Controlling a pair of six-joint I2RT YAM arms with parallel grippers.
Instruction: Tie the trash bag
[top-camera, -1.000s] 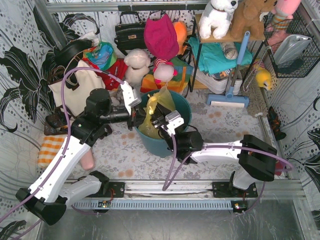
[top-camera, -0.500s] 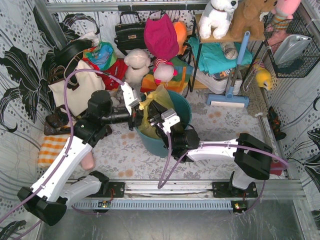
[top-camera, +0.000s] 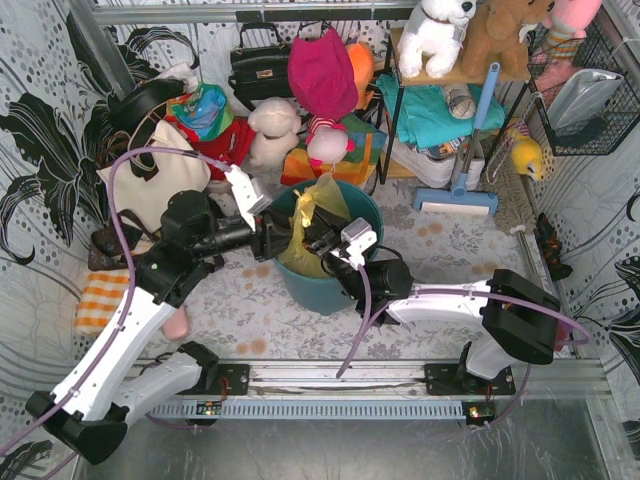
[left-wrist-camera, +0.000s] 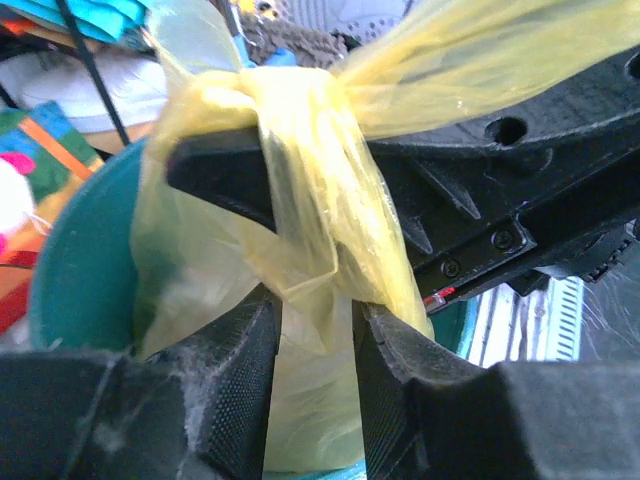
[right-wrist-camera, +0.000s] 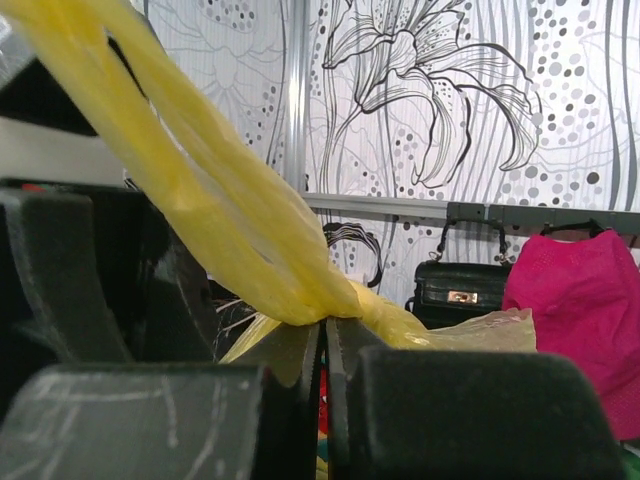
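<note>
Not yet knotted translucent yellow trash bag, tails flaring.

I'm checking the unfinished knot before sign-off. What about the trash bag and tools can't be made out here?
Right wrist view: the right tool, pinching the trash bag, blocks the bag's body below.
Left wrist view: the right tool's black finger crosses the looped film, so the film behind it is hidden; top view, too small.
Left wrist view: bag contents, behind cloudy film and the teal bin wall.
Left wrist view: whether the pads of the left tool touch the film, blurred.
</note>
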